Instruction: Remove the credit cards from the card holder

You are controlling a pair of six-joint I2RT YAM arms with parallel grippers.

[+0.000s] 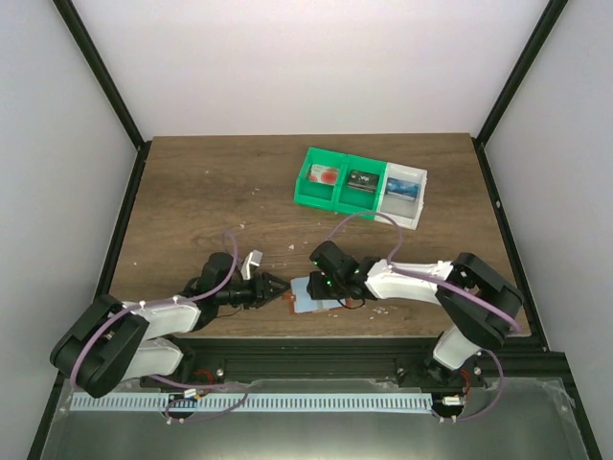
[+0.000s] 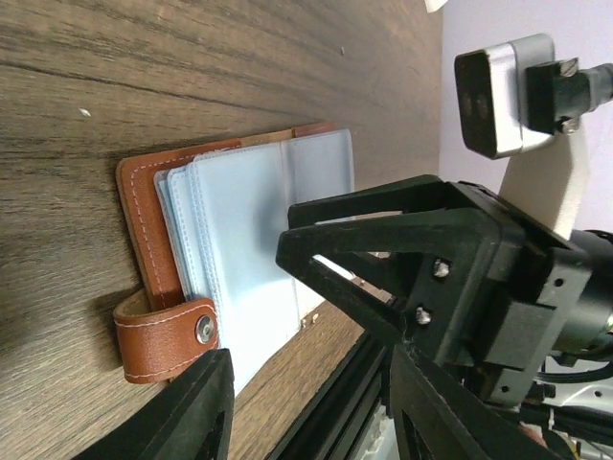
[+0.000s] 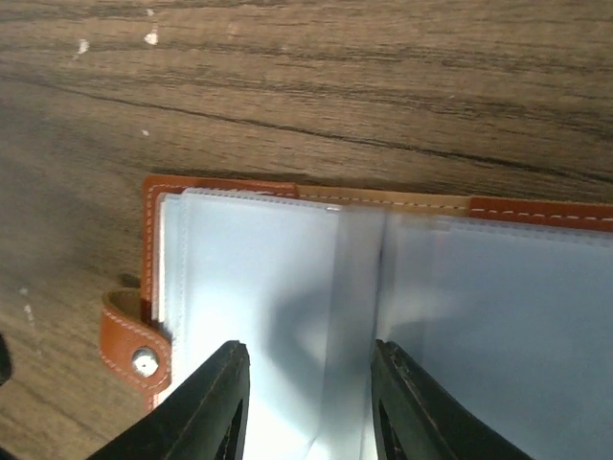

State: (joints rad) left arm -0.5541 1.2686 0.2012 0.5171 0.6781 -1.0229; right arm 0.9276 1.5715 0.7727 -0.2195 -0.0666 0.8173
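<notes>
Right gripper (image 3: 306, 359) spread, straddling the centre fold of the card holder (image 3: 287, 259), which lies open and flat directly beneath it. Left gripper (image 2: 311, 379) also spread, just short of the snap tab (image 2: 163, 335). Credit cards not discernible inside the pale sleeves (image 3: 479, 307). Suggest pinning the leather edge with left, then nipping only a card edge with right and sliding out along the pocket mouth, not lifting the sleeve. No readable brand or writing; stitching and snap only.

A dark wood-grain table (image 1: 192, 192) sits inside pale white walls (image 1: 306, 57) framed by black corner posts (image 1: 102, 72).
</notes>
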